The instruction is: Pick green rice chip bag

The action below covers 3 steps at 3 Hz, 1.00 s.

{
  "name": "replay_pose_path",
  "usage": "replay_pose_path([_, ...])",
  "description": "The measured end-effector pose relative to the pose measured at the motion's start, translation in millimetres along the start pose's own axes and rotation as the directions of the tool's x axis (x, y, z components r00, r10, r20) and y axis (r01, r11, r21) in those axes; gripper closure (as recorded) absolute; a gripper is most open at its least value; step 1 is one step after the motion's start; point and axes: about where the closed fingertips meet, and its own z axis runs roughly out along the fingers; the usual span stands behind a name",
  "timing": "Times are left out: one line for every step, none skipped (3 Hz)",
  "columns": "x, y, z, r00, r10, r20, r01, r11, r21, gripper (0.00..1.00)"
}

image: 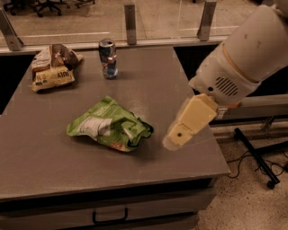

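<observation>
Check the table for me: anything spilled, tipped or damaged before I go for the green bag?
Nothing spilled. The green rice chip bag lies crumpled near the middle, the brown-and-cream snack bag is crumpled at the back left, and the can stands upright. The pincer is to the green bag's right.

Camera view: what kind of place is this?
Probably an office or lab: grey counter with a drawer handle, glass partition posts, office chairs beyond. The gripper hovers beside the green rice chip bag.
</observation>
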Motion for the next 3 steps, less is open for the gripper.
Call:
replay_pose_path([-32, 17, 27, 0.997, 0.046, 0.058, -0.045, 0.9989, -0.014, 0.0])
replay_pose_path([-56, 33, 55, 0.994, 0.062, 0.095, -0.061, 0.9981, -0.01, 0.0])
replay_pose_path([-70, 41, 83, 0.992, 0.067, 0.111, -0.068, 0.9977, 0.007, 0.0])
